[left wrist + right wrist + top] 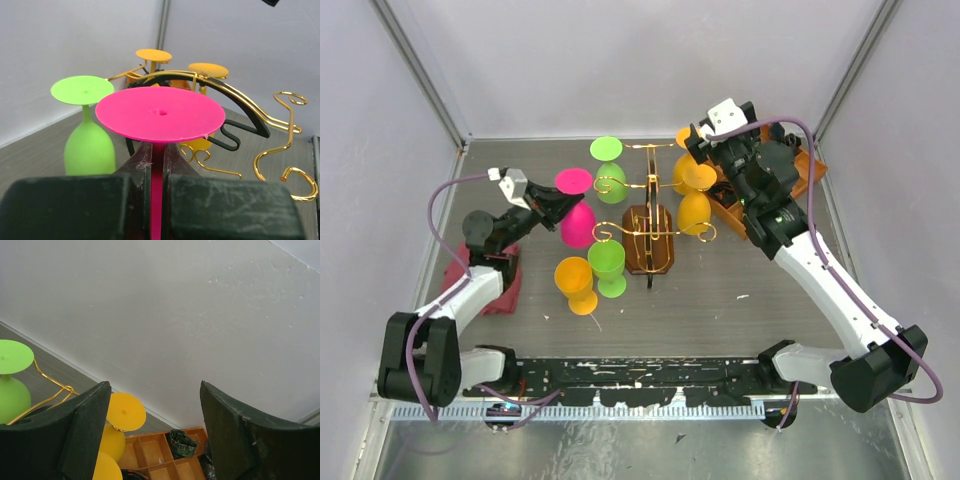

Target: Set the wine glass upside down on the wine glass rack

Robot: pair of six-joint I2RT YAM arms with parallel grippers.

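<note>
The left gripper (548, 207) is clamped on the stem of the pink wine glass (160, 114), which it holds upside down, foot uppermost, just left of the wine glass rack (648, 250) in the middle of the worktop. The glass looks not yet hung on a wire arm, though the overhead view does not settle this. The right gripper (155, 405) hangs with fingers spread and nothing between them, up by the far right corner.

The main risk is crowding. A green glass (610, 183) hangs from the rack on the far side of the pink one and another green glass (607, 262) stands on the near side, so a sideways drift could knock either. The wide pink foot could also catch a gold scroll (287, 135) and drag the light wire stand. The thin stem might twist in the fingers if the foot snags.

The wooden compartment tray (155, 434) lies toward the far right corner. One compartment holds a dark crumpled object (181, 442); some of the others hold dark things too, such as black cables. Every glass in view is bowl-down except the near green and orange ones, which stand bowl-up.
</note>
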